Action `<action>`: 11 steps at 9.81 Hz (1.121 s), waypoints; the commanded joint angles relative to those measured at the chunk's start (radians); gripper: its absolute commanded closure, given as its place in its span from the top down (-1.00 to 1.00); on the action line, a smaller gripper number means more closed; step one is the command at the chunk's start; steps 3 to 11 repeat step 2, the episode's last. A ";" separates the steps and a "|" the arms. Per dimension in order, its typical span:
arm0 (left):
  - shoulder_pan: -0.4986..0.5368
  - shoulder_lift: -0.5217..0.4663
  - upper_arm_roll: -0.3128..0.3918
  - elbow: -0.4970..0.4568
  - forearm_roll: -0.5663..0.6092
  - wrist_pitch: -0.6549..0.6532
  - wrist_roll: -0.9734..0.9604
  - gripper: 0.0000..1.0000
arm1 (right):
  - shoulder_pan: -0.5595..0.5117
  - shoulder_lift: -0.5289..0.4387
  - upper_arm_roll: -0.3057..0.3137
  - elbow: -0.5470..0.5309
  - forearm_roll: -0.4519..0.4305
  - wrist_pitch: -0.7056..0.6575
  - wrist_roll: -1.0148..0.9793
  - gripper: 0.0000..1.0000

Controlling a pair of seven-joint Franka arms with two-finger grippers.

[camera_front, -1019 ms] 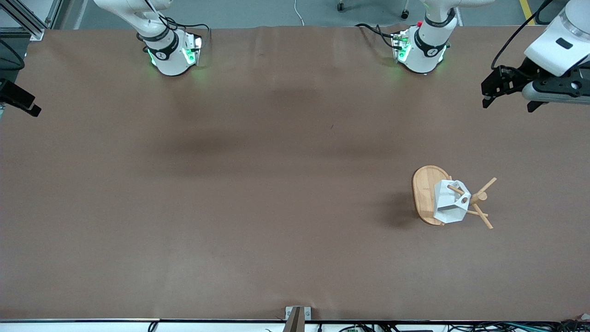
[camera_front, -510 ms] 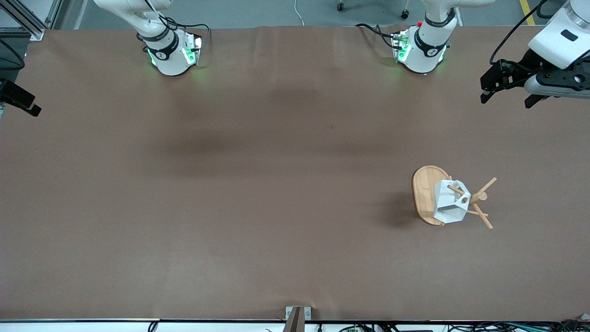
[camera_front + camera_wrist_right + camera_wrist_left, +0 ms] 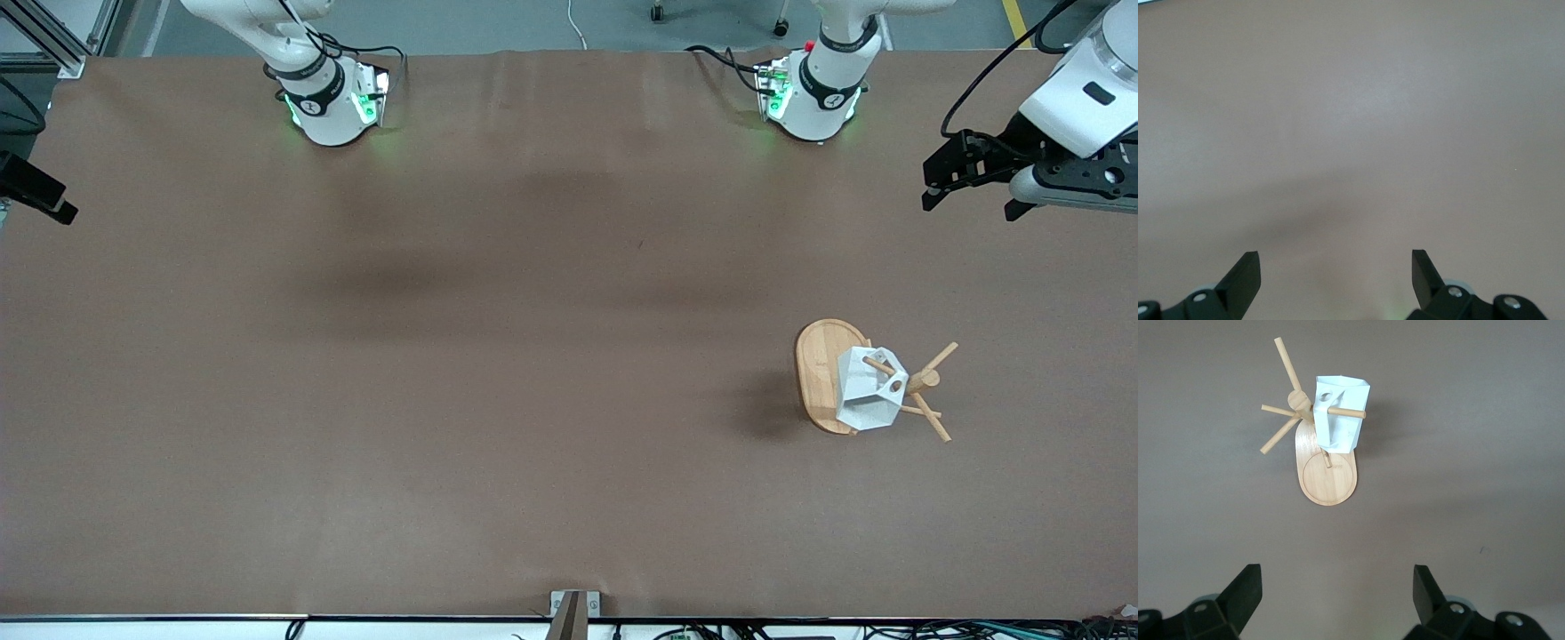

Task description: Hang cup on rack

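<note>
Cup point(image 3: 867, 398) on rack point(image 3: 822, 369) peg, well clear of left tool point(image 3: 969, 182); both tools wide open, empty; right tool point(image 3: 1336, 280) waits. Risk: loose cup slips off.

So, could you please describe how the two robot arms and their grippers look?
Both arms are glossy white with rounded links, a black band near each base, green lights glowing there, and black cables alongside. The left arm's base also shows a small red part. The left gripper is black and angular, with two dark wedge-shaped fingers. The right gripper has the same black fingers.
</note>
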 commanded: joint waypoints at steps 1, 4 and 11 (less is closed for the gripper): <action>-0.003 0.022 0.004 0.006 0.003 -0.032 -0.012 1.00 | -0.018 0.000 0.006 0.007 0.018 -0.009 -0.013 1.00; -0.003 0.022 0.003 0.007 0.029 -0.055 -0.024 1.00 | -0.018 0.000 0.006 0.005 0.018 -0.009 -0.013 1.00; -0.003 0.022 0.003 0.007 0.029 -0.055 -0.024 1.00 | -0.018 0.000 0.006 0.005 0.018 -0.009 -0.013 1.00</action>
